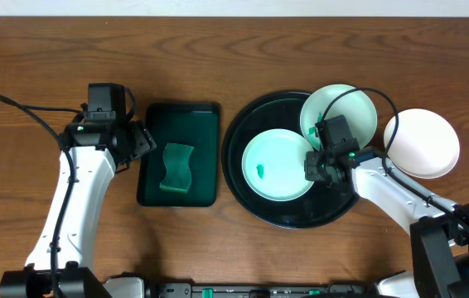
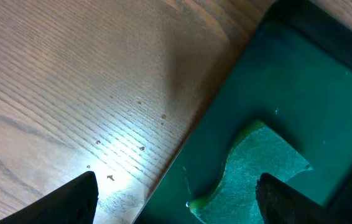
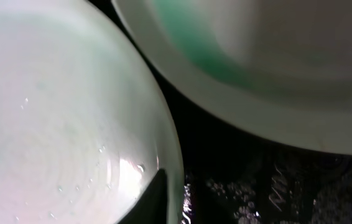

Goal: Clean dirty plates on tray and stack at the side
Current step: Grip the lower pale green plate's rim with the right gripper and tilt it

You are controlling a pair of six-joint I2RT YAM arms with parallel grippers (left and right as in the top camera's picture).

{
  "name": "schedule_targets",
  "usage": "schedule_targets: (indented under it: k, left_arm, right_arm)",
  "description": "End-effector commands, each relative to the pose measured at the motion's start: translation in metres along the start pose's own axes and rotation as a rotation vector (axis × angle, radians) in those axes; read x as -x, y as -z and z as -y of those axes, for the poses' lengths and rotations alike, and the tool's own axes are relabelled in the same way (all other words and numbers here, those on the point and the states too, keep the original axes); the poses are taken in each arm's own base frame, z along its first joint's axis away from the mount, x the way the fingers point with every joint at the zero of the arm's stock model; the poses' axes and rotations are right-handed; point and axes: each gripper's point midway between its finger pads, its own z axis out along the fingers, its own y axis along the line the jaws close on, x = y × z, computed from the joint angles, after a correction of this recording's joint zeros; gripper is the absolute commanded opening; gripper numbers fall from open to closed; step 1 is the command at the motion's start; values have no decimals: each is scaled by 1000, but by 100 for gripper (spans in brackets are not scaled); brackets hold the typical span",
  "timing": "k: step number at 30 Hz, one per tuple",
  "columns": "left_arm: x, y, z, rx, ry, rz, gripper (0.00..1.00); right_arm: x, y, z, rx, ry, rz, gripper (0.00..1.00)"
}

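Note:
The black round tray point(image 1: 249, 178) holds a pale mint plate point(image 1: 272, 164) with a small green smudge. A second plate point(image 1: 346, 106) leans over the tray's upper right rim. A third, white plate point(image 1: 423, 142) lies on the table to the right of the tray. My right gripper point(image 1: 321, 163) is at the smudged plate's right rim. In the right wrist view one dark finger point(image 3: 154, 200) presses the inside of that plate's point(image 3: 58, 124) rim, the other is hidden against the dark tray point(image 3: 275, 186); the gripper point(image 3: 173, 204) is shut on the rim. My left gripper point(image 1: 141, 141) point(image 2: 176, 205) stands open.
A dark green rectangular tray point(image 1: 205, 124) point(image 2: 313, 81) with a green sponge point(image 1: 176, 168) point(image 2: 257, 165) lies left of the round tray. My left gripper hovers over its left edge, one finger point(image 2: 70, 202) above the wood table, the other above the sponge.

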Motion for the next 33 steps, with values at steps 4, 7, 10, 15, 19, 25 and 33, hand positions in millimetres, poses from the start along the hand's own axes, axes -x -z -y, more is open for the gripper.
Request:
schedule_targets:
  k: [4,7,10,15,19,25,33]
  left_arm:
    - [5,3,-1,7,5,16,82]
    - [5,3,-1,7,5,16,82]
    - [5,3,-1,7,5,16,82]
    - [5,3,-1,7,5,16,82]
    - [5,3,-1,7,5,16,82]
    - [5,3,-1,6,5,18,82]
    - [-18,5,8,-62,0,-93,82]
  right_arm:
    - [0,1,0,-2,-63,12,1]
    - [6,1,8,-48,-99,46,1]
    - [7,1,10,-57,-113,51,1]
    - [7,1,10,-56,-113,50,1]
    - [7,1,8,-50,-113,48,1]
    - [6,1,8,-47,-113,46,1]
    - [6,1,8,-46,-113,46,1]
